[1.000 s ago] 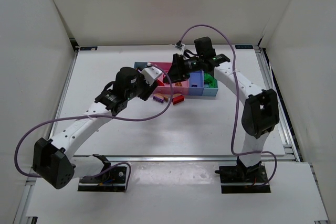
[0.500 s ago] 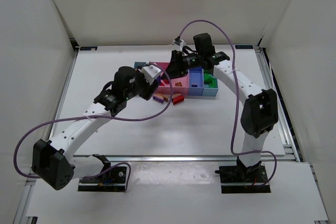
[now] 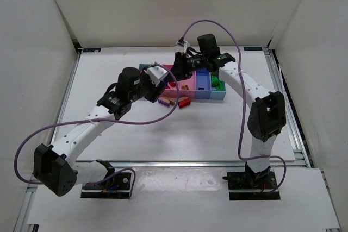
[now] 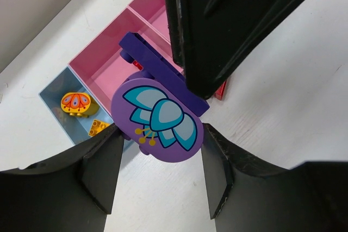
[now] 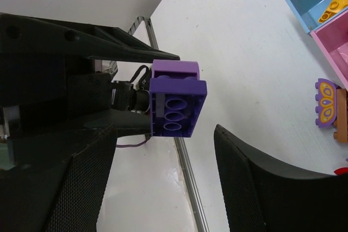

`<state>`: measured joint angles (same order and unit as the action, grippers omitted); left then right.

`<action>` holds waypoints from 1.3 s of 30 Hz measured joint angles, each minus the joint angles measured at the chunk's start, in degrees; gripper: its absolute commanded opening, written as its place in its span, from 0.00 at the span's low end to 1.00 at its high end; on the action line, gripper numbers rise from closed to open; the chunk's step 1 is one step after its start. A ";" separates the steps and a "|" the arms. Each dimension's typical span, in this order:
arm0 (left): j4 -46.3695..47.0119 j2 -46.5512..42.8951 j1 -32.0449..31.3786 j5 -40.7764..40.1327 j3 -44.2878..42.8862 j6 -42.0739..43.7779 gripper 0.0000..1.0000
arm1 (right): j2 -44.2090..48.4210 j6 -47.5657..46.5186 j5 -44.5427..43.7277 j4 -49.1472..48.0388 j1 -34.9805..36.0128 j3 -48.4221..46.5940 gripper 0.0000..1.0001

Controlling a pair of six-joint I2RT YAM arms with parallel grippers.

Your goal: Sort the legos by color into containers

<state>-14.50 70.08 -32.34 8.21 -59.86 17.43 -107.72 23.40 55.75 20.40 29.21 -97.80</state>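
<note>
On the white table, toward the far edge and about midway between the left and right edges: the containers, a joined row of light blue, pink and blue bins. Above the left half of that row, both arms crowded nose to nose. With the left gripper clamped on a purple lego that has a blue flower printed on its round face, hanging over the pink bin. With the right gripper spread wide and pinching nothing, its fingertips flanking what looks like the same purple lego seen from its hollow underside. Likely trouble from here: a knock between the two close grippers, enough to twist the piece out of a hold on its smooth rounded edge. Or a release over the wrong bin, with yellow legos already lying in the light blue one next door. Could also bounce off a divider and land among the loose legos along the near side of the row. Hidden in the top view: the held piece itself, under the gripper bodies. Hard to tell whether the dark shape across the left wrist view touches the piece or only passes in front of it.
</note>
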 measured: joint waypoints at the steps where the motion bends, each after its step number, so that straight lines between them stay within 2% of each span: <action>1: 0.00 0.00 0.00 0.02 -0.11 -0.02 0.18 | -0.31 -0.02 -0.07 0.00 0.07 -0.37 0.75; 8: 0.00 0.31 -0.07 0.24 -0.85 -0.13 0.18 | -1.51 0.00 -0.11 -0.04 0.15 -1.01 0.73; 12: 0.00 0.70 -0.13 0.33 -0.96 -0.17 0.18 | -1.57 -0.04 -0.04 -0.09 0.17 -1.09 0.65; 16: 0.00 0.81 -0.15 0.44 -0.96 -0.17 0.18 | -1.79 -0.07 0.22 -0.81 0.17 -1.49 0.54; 17: 0.00 0.81 -0.15 0.44 -0.96 -0.17 0.18 | -1.99 -0.07 0.33 -0.98 0.17 -1.79 0.47; 22: -0.04 0.90 -0.15 0.39 -0.98 -0.17 0.18 | -2.60 0.09 0.83 -1.66 0.15 -2.19 0.35; 27: 0.00 0.92 -0.15 0.35 -0.98 -0.17 0.18 | -2.67 0.20 1.14 -2.16 0.11 -2.19 0.12; 30: 0.02 0.92 -0.15 0.26 -0.98 -0.17 0.18 | -2.67 0.13 1.20 -2.19 0.11 -2.19 0.04; 34: 0.02 0.92 -0.15 0.13 -0.98 -0.24 0.18 | -2.64 -0.11 1.27 -2.19 0.02 -2.14 0.00; 39: 0.04 0.94 -0.63 -0.07 -0.98 -0.46 0.18 | -1.09 -0.76 1.64 -2.10 -0.96 -0.02 0.00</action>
<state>-14.46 71.02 -32.97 8.14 -60.84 16.97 -108.81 22.63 57.39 18.31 28.25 -97.82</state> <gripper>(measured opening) 0.656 0.401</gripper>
